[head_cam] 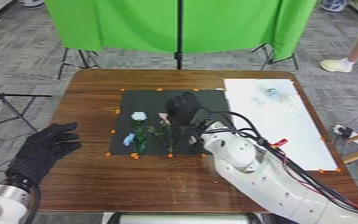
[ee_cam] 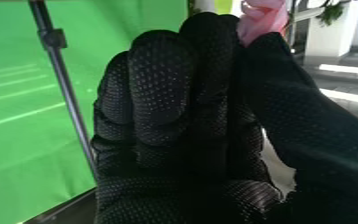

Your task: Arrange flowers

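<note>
Three flowers, white, pink and blue, can be made out by the black mat [head_cam: 149,97], which is fixed to the tabletop [head_cam: 140,185] by orange tape [head_cam: 170,155], presumably so that it is not dragged along with a stem. The white flower [head_cam: 139,116] and the blue flower [head_cam: 128,139] are laid on the mat's left part, with stems and leaves set close together, probably so that each can be lifted singly. The pink flower [ee_cam: 264,20] is seen over the mat's middle, and it appears to be pinched between thumb and fingertips by the right robot hand [head_cam: 183,107]. By being gripped near the bloom, the flower is perhaps left with its stem free to be guided; petals could be crushed if it is squeezed harder. The left robot hand [head_cam: 47,145] is held to the left of the mat, released and loosely spread, likely so that the work is not crowded. Right of the mat, pale glassy pieces [head_cam: 271,92] are set on a white sheet [head_cam: 282,135]; what they are cannot be told. The arranging is judged to be at an early stage.
</note>
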`<state>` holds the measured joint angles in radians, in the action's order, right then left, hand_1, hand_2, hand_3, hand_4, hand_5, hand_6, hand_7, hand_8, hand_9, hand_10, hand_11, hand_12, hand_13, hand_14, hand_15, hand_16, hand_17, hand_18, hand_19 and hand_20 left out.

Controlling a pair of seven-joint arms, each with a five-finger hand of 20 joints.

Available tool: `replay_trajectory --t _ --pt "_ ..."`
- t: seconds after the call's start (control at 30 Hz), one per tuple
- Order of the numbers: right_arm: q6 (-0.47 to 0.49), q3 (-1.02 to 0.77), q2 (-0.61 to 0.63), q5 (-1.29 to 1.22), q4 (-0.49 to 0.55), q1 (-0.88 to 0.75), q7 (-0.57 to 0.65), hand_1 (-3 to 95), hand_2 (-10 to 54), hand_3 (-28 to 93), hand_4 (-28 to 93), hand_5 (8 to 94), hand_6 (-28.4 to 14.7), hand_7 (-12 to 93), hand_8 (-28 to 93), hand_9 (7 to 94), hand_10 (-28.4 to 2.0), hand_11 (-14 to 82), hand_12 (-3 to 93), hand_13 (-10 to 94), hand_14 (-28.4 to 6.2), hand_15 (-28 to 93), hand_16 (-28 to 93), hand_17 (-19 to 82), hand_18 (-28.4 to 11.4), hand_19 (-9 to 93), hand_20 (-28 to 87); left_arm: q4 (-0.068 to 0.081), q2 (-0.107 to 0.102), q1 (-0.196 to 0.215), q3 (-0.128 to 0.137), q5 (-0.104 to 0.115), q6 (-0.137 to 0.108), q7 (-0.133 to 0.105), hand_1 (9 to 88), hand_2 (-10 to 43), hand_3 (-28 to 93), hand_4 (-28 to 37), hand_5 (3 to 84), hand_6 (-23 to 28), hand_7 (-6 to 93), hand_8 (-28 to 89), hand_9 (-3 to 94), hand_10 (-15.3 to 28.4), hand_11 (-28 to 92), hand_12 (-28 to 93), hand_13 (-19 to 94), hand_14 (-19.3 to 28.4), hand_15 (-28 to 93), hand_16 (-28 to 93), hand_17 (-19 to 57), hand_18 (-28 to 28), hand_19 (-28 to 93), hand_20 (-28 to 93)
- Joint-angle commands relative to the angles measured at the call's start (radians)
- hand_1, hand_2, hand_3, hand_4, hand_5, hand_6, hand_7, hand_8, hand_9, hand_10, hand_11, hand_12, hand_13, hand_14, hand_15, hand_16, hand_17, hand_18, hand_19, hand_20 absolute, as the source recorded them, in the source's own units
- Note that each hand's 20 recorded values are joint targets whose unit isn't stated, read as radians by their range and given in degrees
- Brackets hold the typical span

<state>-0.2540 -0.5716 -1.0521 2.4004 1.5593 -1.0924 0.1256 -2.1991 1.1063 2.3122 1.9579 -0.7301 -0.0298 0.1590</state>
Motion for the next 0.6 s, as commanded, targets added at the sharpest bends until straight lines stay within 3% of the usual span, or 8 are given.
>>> replay_trajectory --t 0.03,0.6 --pt "-0.036 0.034 -0.043 0.047 -0.057 0.021 0.043 48.0 -5.3 81 -28 69.9 1.2 46 -13 85.0 -4.8 29.7 39.6 79 -2.9 57 28 34 -15.1 78 35 0.012 0.000 0.000 -0.008 0.000 0.003 0.014 29.2 7.9 73 -28.3 44.6 7.2 31.3 -14 41.4 17.3 46 19 36 20.9 70 -6 -2.9 24.5 67 -1" --pt "-0.049 0.034 -0.052 0.051 -0.058 0.018 0.052 42.2 -8.3 80 -28 67.9 1.1 46 -12 82.6 -5.4 30.0 39.3 77 -3.4 58 29 32 -15.3 77 36 0.012 0.004 -0.002 -0.003 -0.003 0.006 0.013 29.2 7.9 73 -28.3 44.5 7.2 31.3 -14 41.4 17.4 46 19 36 20.8 70 -6 -2.9 24.5 67 -1"
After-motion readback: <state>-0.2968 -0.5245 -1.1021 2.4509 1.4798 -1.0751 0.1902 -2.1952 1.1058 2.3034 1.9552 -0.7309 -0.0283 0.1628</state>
